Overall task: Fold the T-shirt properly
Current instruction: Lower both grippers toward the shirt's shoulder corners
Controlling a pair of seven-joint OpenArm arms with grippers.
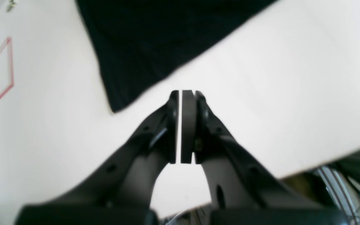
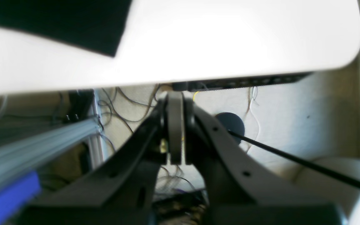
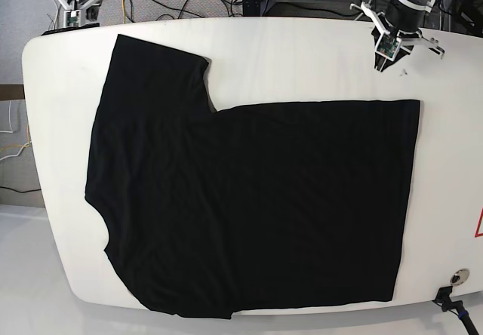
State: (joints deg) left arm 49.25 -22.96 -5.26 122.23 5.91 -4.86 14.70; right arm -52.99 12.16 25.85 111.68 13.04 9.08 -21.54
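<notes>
Black T-shirt (image 3: 249, 199) spread on a white table (image 3: 302, 59), both grippers, left (image 3: 380, 66) and right (image 3: 72, 26), closed and apparently empty; its far sleeve, seemingly overhanging the edge, could drag folds crooked if it snags

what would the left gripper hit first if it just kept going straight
Probably the bare table, just short of the shirt: the left gripper seems to point down and forward towards its near edge. Its height is unclear, so it might meet the shirt's edge instead.
</notes>
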